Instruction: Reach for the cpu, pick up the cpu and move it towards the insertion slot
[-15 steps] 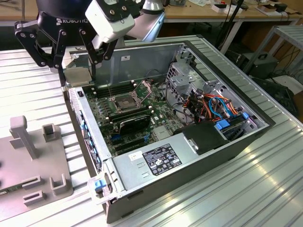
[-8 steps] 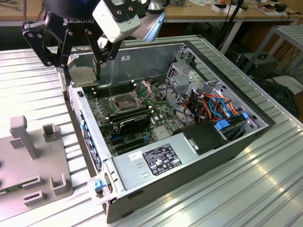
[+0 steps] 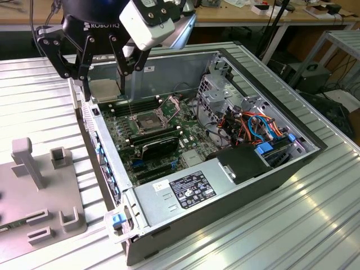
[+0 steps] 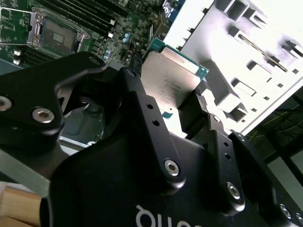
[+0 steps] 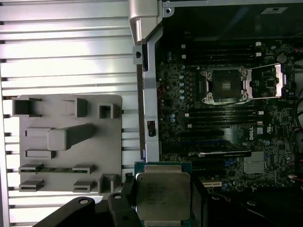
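Pinched between the gripper's (image 5: 163,201) black fingers (image 4: 142,99), the cpu (image 5: 163,196) is held flat with its pale metal face showing in both wrist views. It is carried at the open computer case's (image 3: 270,169) rim, beside the grey fixture plate (image 5: 66,142). Further inside the case, on the green motherboard (image 5: 222,137), the insertion slot (image 5: 226,85) is seen with its silver bracket swung open, well apart from the chip.

Gripper (image 3: 104,76) above open computer case (image 3: 225,191) rear edge, cpu (image 3: 104,90) between jaws. Insertion slot (image 3: 147,122) on motherboard, bracket raised. Grey fixture (image 3: 34,191) on desk (image 3: 315,225).
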